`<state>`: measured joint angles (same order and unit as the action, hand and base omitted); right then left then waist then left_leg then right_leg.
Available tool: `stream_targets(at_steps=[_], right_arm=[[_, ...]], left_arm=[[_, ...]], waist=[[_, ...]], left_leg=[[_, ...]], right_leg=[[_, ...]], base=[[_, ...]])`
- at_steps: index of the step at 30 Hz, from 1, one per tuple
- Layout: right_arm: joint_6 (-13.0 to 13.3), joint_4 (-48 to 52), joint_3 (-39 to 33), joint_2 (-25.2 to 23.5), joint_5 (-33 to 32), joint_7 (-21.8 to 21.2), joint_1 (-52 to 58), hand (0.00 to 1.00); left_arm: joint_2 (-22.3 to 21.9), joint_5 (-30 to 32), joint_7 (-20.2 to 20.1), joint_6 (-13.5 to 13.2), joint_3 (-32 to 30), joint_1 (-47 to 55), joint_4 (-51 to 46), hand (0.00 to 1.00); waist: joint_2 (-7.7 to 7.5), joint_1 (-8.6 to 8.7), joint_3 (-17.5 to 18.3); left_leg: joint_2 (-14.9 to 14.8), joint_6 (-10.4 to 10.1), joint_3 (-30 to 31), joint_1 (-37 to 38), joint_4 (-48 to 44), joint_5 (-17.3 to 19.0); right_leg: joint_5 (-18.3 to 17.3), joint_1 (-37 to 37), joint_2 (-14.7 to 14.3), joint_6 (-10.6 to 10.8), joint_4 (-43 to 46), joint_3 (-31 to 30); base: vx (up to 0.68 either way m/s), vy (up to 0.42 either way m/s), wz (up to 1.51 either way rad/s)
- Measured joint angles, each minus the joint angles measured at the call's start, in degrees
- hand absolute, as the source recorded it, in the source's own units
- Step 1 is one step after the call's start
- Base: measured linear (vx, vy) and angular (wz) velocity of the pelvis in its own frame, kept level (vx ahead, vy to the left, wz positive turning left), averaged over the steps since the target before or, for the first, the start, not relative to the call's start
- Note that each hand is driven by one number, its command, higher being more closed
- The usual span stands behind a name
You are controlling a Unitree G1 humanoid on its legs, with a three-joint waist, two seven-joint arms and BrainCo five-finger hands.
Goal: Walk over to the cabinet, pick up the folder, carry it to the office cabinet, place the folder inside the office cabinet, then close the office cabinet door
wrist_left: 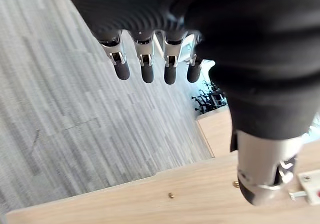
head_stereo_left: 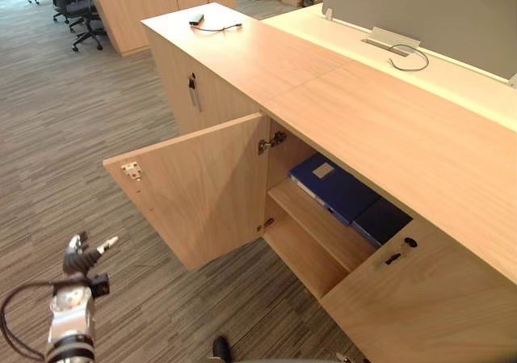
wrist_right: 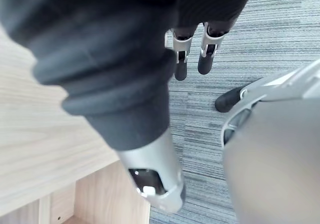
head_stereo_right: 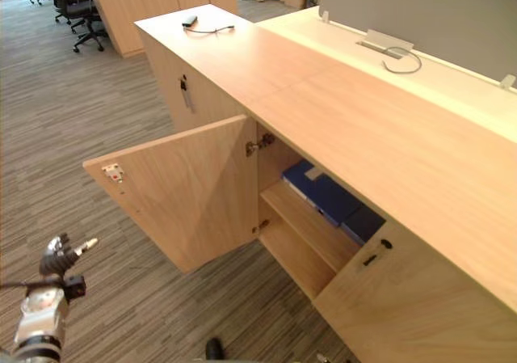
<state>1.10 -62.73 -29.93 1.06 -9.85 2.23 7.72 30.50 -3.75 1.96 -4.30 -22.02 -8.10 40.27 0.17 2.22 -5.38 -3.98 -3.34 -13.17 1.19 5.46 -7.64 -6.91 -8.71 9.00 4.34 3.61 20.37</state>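
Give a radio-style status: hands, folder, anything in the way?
Left hand open, empty, low by the open door. Right hand open, empty. Blue folder lying on the cabinet shelf. Nothing seen blocking the door.

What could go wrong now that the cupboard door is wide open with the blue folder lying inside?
1. The blue folder lies near the front of its shelf. If it overhangs, the open door may bump it and not shut fully.
2. The left hand hangs by the door's free edge, apart from it. A push there might slip off or trap fingers.
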Motion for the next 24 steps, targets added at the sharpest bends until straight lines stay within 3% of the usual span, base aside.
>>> stream_targets(at_steps=[4, 10, 16, 24], right_arm=[[0.01, 0.00, -0.26, 1.31, 0.00, -0.26, -0.08, 0.00], [0.01, 0.00, -0.27, 2.19, -0.08, -1.58, -0.72, 0.00], [0.01, -0.01, -0.26, 3.13, -0.24, -2.24, 0.68, 0.00], [-0.60, -0.29, -2.53, 2.42, -0.23, -3.92, 5.75, 0.00]], left_arm=[[5.31, 2.19, 0.38, -0.04, 6.05, -9.11, 7.65, 0.00], [8.25, 3.19, -0.95, 0.62, 11.82, -17.44, 21.45, 0.00], [14.70, 1.15, -1.90, 2.38, 11.07, -21.66, 27.73, 0.00], [16.03, 0.95, -3.67, 2.70, 10.11, -24.97, 28.09, 0.00]], waist=[[-0.10, 0.14, 0.20], [-0.07, 1.17, 0.19], [-0.20, 1.60, 0.08], [-1.59, 1.83, -0.71]], left_leg=[[-0.13, -0.24, -0.63, 0.46, -0.05, -0.43], [-0.89, -0.46, -3.32, 2.29, -0.34, -0.10], [-2.69, -0.82, -8.21, 3.66, -0.27, 0.11], [-2.93, -1.50, -8.57, 3.85, 0.01, 0.04]], right_leg=[[0.11, -0.19, -0.58, 0.10, -0.11, -0.57], [0.01, 0.21, -0.85, -0.09, 1.19, -3.64], [0.26, 2.99, -1.99, -0.47, 2.89, -8.77], [0.47, 3.87, -1.93, -0.63, 3.69, -9.77]], base=[[0.06, -0.026, -0.10], [0.04, 0.001, -0.25], [-0.06, -0.014, -0.45], [-0.13, 0.002, -0.07]])
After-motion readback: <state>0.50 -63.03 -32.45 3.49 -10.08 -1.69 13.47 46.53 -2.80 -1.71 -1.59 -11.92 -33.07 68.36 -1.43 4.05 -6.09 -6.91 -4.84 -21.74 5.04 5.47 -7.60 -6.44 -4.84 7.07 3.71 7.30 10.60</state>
